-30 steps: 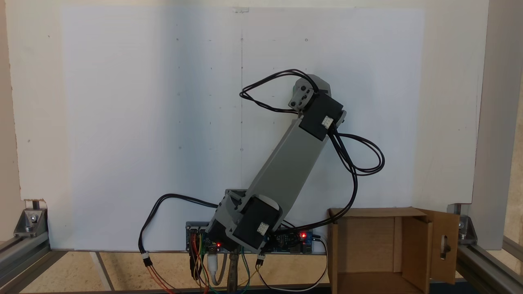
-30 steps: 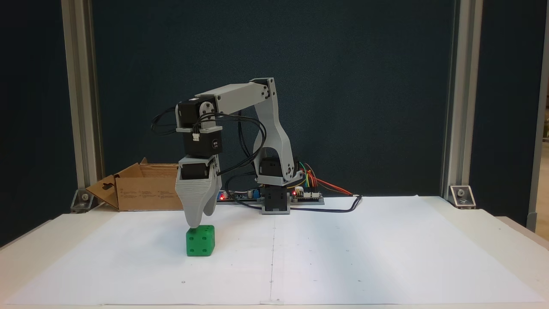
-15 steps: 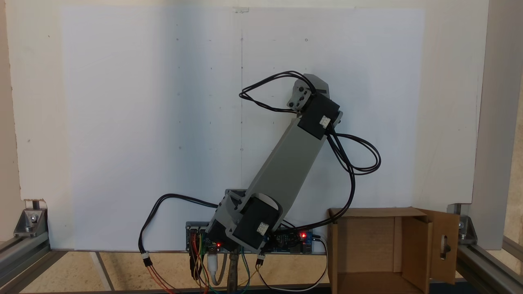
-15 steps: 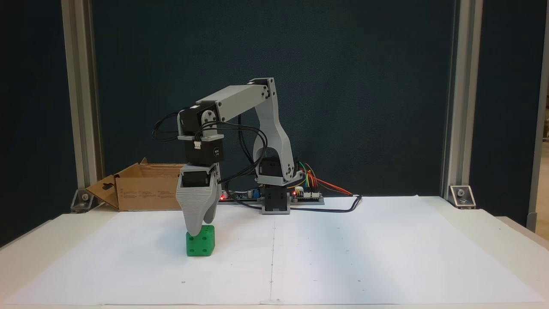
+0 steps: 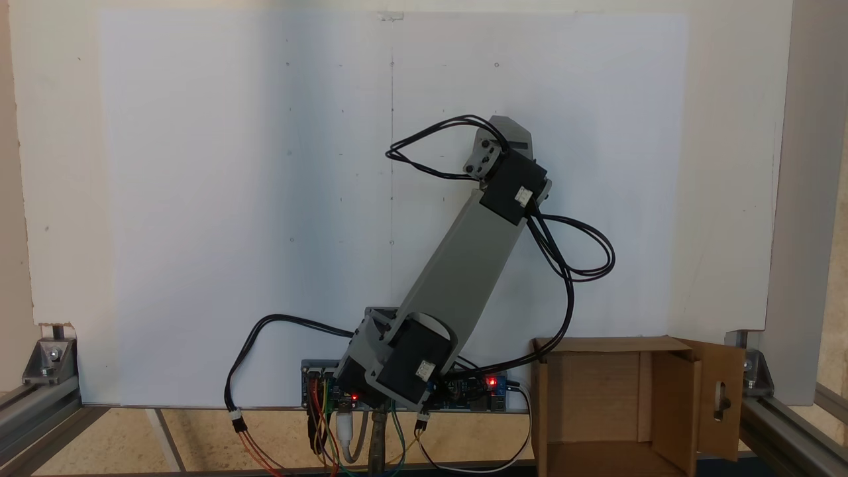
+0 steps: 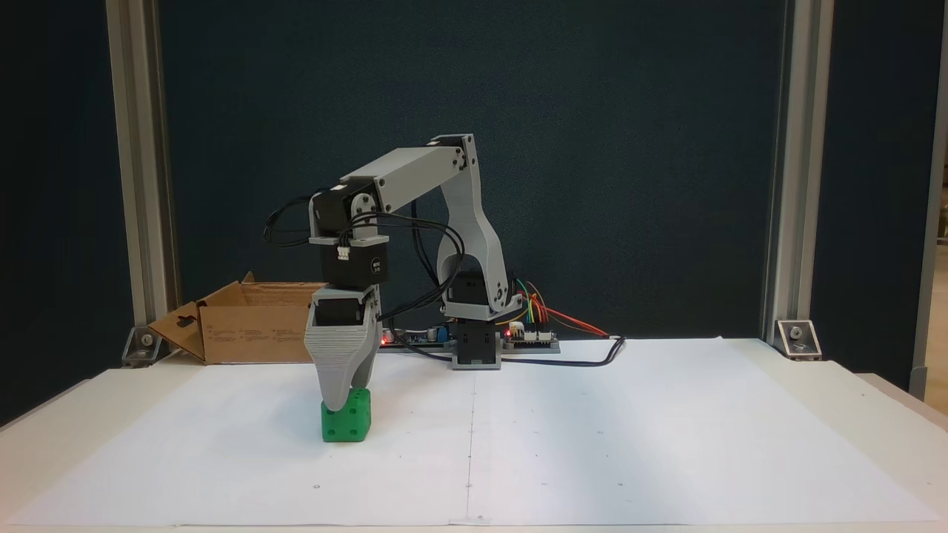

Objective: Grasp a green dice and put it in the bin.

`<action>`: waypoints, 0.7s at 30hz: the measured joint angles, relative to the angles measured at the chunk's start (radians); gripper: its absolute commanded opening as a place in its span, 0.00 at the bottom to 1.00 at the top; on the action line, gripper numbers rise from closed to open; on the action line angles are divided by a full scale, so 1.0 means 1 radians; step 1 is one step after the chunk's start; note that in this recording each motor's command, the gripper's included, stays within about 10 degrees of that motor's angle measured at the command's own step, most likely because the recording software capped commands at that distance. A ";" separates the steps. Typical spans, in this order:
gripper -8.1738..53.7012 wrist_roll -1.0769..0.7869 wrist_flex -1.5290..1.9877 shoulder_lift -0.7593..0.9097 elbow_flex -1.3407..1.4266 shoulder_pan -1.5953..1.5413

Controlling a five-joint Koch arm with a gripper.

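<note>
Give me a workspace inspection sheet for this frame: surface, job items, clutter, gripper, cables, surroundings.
Surface: white paper sheet covering the table, flat, small dots only.
Job's things: green dice resting on the sheet; bin, open cardboard box at the table's back edge, flaps out, inside looks bare from above.
Clutter: nothing seen.
Gripper: gripper pointing down onto the green dice, fingers overlapping its top; part open.
Cables: black cables looping off the arm; coloured wires at the controller board.
Surroundings: aluminium frame posts, dark backdrop.
</note>
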 measured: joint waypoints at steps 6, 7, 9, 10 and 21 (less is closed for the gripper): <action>0.83 0.000 -0.018 -0.002 0.000 -0.003; 0.83 0.000 -0.023 -0.005 0.000 -0.005; 0.83 0.000 -0.037 -0.028 0.000 -0.005; 0.83 0.000 -0.043 -0.034 0.002 -0.008; 0.82 0.000 -0.063 -0.060 0.003 -0.017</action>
